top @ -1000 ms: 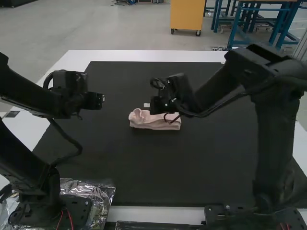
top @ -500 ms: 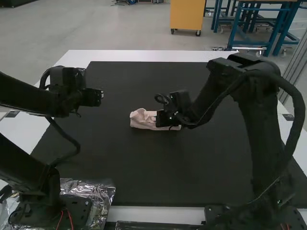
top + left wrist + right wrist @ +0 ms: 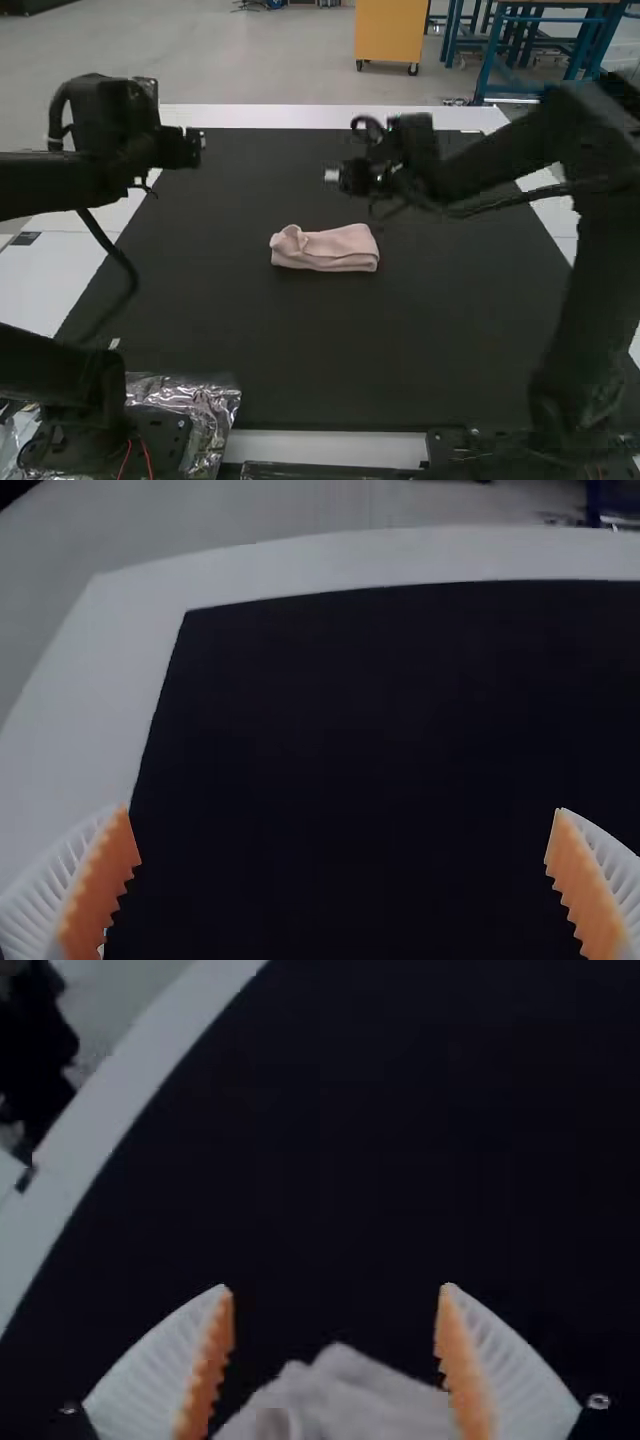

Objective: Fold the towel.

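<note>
With 12 o'clock at the table's far edge in the high view, the towel point(image 3: 325, 256) lies mid-mat as a narrow folded strip, its long axis running from 9 to 3 o'clock. Its 9 o'clock end is rumpled; the layer count cannot be determined. The black mat point(image 3: 300, 350) extends on all sides. The right gripper point(image 3: 338, 1290) is nearer, at the strip's 12 o'clock side, with fingers apart and nothing between the pads; from it, the towel bears 6 o'clock. The left gripper point(image 3: 345, 810), also spread and unloaded, is farther off at 10 o'clock. Folding appears nearly complete. Any correction likely requires right-gripper travel toward 6 o'clock, then alignment with the rumpled end.
</note>
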